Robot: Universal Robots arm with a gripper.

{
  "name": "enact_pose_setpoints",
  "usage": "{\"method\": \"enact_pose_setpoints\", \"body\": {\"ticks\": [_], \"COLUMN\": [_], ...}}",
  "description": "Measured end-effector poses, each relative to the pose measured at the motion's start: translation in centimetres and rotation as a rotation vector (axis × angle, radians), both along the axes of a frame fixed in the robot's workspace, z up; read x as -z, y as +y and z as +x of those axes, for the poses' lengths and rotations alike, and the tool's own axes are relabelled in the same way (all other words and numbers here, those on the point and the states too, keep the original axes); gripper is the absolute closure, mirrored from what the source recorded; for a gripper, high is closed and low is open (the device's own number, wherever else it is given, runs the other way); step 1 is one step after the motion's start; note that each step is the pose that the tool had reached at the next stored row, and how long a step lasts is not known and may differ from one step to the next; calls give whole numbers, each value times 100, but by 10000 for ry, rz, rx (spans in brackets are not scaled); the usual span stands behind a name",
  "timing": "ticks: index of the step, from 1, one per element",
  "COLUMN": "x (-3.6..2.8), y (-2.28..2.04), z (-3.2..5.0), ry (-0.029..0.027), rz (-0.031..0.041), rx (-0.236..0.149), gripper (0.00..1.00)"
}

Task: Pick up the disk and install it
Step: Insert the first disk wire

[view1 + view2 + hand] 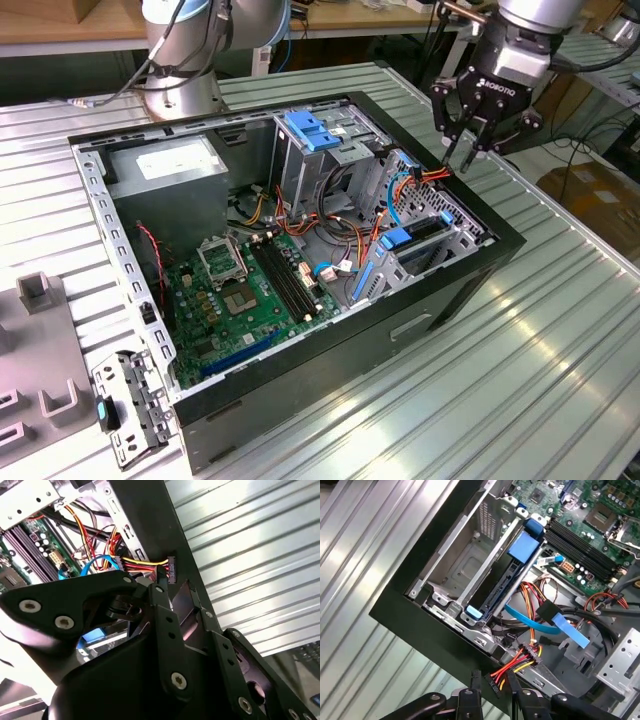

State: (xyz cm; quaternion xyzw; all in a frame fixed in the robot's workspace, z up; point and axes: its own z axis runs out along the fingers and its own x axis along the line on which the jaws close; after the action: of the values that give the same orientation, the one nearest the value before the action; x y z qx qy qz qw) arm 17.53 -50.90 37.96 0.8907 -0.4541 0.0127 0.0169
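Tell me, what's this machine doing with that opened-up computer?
A robot arm's gripper hangs over one edge of an open computer case that lies on a metal table. The gripper is nearest a loose bundle of red, yellow and orange cables. Just beside them, the disk, in its blue frame, appears to sit in the drive bay already.

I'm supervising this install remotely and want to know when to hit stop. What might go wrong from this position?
1. The gripper hangs close over the case rim; a descent slightly off line might strike it.
2. The red-and-yellow power cable and its connector sit right by the gripper, so it may snag or get pulled.
3. The loose blue data cable lies beside the disk in its bay and might get caught there.
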Motion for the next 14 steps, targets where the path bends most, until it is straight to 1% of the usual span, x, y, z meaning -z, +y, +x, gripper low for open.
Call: {"method": "enact_pose_setpoints", "body": {"ticks": [1,2,6,7,9,11,14], "x": [6,13,40,50,65,87,108], "y": [0,0,0,0,0,0,0], "z": [2,3,3,3,3,3,3], "ry": [-1,-1,0,-1,0,0,0], "rz": [-1,-2,-2,-2,-2,-2,-1], "rx": [-189,-463,-1236,-1547,-1983,-2610,-3204], "gripper": [67,67,67,67,67,67,67]}}
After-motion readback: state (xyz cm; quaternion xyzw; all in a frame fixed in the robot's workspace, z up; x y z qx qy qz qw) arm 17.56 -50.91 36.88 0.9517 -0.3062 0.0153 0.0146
